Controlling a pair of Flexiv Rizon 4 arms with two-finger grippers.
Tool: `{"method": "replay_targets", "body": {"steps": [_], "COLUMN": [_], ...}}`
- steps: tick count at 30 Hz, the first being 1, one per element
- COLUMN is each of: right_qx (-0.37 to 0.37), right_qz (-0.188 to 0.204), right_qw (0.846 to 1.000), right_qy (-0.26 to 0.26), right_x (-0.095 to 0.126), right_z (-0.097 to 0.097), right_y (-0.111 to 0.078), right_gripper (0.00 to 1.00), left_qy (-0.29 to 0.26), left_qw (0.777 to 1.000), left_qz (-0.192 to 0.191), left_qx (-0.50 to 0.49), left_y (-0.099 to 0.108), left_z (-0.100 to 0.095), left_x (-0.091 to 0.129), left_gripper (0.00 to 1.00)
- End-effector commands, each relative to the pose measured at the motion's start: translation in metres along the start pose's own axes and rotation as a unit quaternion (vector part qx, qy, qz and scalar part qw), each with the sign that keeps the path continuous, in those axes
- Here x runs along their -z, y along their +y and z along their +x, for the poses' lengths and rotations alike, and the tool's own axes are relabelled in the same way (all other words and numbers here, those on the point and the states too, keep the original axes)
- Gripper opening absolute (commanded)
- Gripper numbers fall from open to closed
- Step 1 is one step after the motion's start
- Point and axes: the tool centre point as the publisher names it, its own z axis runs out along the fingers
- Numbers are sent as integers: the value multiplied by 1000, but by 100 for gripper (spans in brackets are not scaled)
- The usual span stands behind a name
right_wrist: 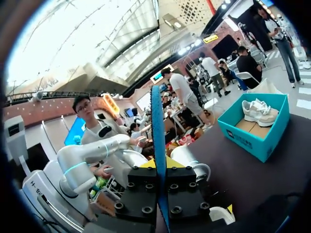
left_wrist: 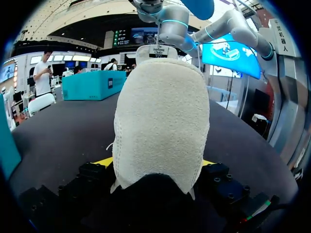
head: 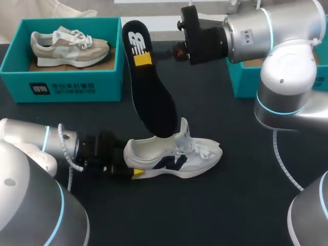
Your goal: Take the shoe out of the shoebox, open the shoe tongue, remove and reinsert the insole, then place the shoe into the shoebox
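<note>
clamping shoe (head: 177, 156) heel, left pincer (head: 134, 167); right pincer (right_wrist: 159, 165) pinching logo-printed insole (head: 149, 89)

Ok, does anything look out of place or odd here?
Nothing is spilled or damaged. The black insole slants above the white shoe, its toe end clear of the opening and its other end in the right gripper, which fits mid-task. The left gripper holds the shoe's heel. The shoebox already holds a beige shoe.
</note>
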Motion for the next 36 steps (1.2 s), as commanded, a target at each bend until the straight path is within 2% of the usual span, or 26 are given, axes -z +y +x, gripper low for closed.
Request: {"method": "replay_targets", "body": {"steps": [1, 2, 3, 8, 14, 22, 36], "right_qx": [-53, -66, -76, -126, -136, -132, -132], "right_qz": [-17, -29, -19, -26, -15, -19, -20], "right_qw": [998, 997, 997, 991, 990, 991, 991], "right_qy": [-22, -27, -27, -18, -20, -29, -28], "right_x": [26, 33, 35, 49, 64, 60, 51], "right_z": [12, 14, 15, 22, 42, 69, 102], "right_y": [-1, 1, 2, 0, -2, -10, -35], "right_gripper": [0, 0, 0, 0, 0, 0, 0], "left_qy": [0, 0, 0, 0, 0, 0, 0], "left_qw": [1000, 1000, 1000, 1000, 1000, 1000, 1000], "left_qz": [-2, -2, -2, -2, -2, -2, -2], "left_qx": [0, 0, 0, 0, 0, 0, 0], "left_y": [1, 1, 1, 1, 1, 1, 1], "left_z": [0, 0, 0, 0, 0, 0, 0], "left_x": [-1, -1, -1, -1, -1, -1, -1], "left_gripper": [0, 0, 0, 0, 0, 0, 0]}}
